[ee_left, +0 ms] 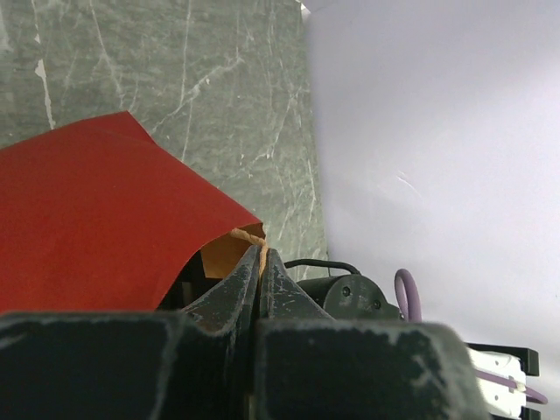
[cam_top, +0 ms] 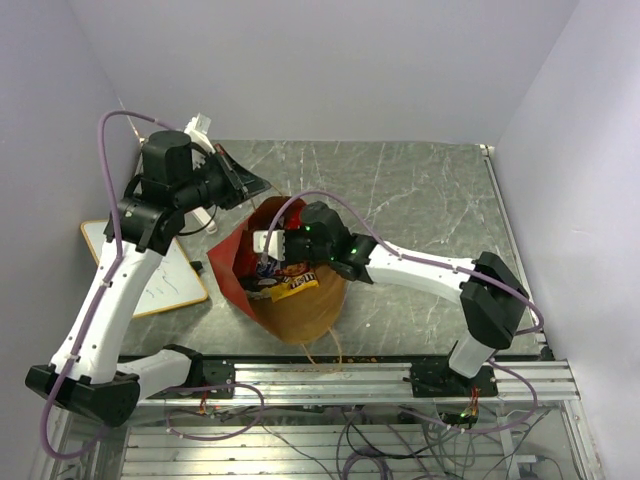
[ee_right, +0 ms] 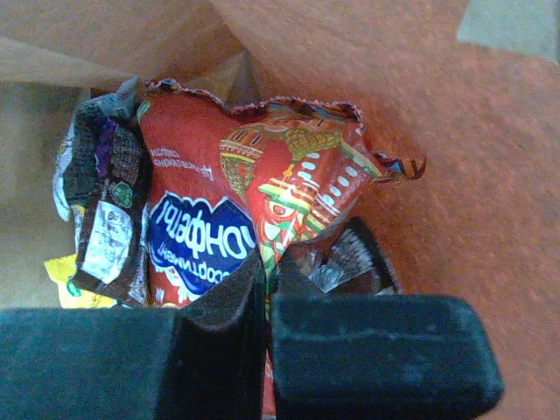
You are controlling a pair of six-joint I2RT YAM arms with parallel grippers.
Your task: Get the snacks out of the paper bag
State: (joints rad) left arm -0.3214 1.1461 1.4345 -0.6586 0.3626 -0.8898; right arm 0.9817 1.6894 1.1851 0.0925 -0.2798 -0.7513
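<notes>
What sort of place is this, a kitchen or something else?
Most likely a robotics lab test bench: two robot arms bolted to a metal rail, loose wiring beside it, and plain walls boxing in the table.

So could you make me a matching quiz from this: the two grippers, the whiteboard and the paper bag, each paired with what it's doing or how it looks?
Column one
1. left gripper
2. right gripper
3. whiteboard
4. paper bag

Column two
A. shut on the chip bag
B. flat on the table, left of the paper bag
C. pinching the paper bag's string handle
D. red outside, brown inside

Pairs: 1-C, 2-A, 3-B, 4-D
</notes>
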